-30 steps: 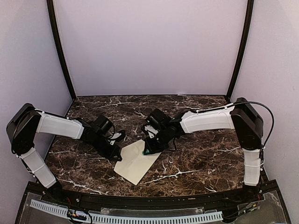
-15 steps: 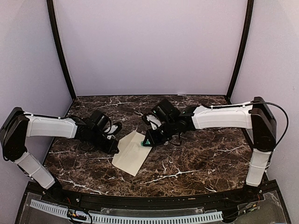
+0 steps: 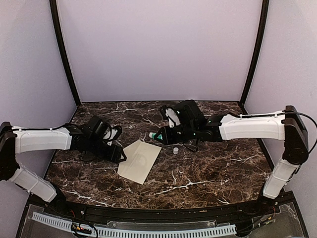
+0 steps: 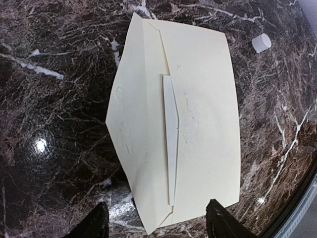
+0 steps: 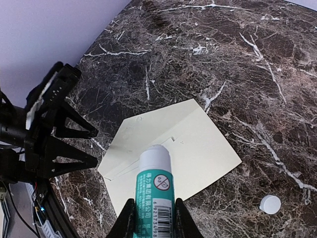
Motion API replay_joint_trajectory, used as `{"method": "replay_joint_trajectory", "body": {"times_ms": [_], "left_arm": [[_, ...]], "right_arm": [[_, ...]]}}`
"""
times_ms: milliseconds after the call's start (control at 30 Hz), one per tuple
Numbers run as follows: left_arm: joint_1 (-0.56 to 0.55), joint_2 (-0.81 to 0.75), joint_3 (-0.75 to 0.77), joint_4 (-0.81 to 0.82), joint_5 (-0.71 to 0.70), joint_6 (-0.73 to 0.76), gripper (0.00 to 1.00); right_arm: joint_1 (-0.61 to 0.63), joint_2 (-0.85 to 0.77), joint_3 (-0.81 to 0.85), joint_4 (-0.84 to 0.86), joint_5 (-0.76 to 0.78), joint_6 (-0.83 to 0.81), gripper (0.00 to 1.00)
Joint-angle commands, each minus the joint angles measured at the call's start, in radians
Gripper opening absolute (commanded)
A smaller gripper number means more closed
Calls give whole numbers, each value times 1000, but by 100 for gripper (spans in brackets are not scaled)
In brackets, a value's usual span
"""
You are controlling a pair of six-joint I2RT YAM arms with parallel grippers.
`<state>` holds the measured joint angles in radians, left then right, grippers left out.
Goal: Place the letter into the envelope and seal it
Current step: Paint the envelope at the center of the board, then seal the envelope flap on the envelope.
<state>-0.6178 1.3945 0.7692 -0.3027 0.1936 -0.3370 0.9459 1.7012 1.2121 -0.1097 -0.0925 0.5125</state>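
Envelope [image 3: 140,160] was lying flat on the dark marble table [image 3: 213,168], a bit left of the middle, flap side up. The pointed flap was folded out flat and not stuck down. In the left wrist view a thin whiter sliver showed along the mouth, so that was the letter [image 4: 171,144] tucked inside with only its edge peeking out.

Left gripper [image 3: 120,151] sat low at the envelope's left edge with its jaws spread well apart and nothing in them. From its own camera the two fingers [image 4: 95,224] stood either side of the envelope's near end, with the corner of the paper between them. Couldn't tell whether they actually touched the paper, but they weren't pinching it.

Right gripper [image 5: 153,218] was clamped on a glue stick [image 5: 156,191], a green-labelled tube with its whitish tip bare. It hung just past the envelope's far right corner, with the tip pointing left. Its wrist camera looked down the tube at the envelope and the left claw beyond it. From the top view the tip didn't look to be touching the paper.

Small white cap [image 3: 176,149] lay on the marble just right of the envelope, near it but apart.
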Motion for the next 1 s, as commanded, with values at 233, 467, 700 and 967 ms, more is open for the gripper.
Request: {"method": "replay_joint_trajectory", "body": {"times_ms": [233,467,700,967], "left_arm": [[152,-77,34,-46,-24,-39,60],[176,75,95,-35,2,1,45],[176,173,114,-24,11,29,39],[175,192,119,46,128,35,36]], "right_arm": [[-7,-69,-53,172,42,22,13],[-6,-123,-113,225,62,31,14],[-6,-147,-159,264,56,42,15],[-6,-124,-138,246,54,21,15]]}}
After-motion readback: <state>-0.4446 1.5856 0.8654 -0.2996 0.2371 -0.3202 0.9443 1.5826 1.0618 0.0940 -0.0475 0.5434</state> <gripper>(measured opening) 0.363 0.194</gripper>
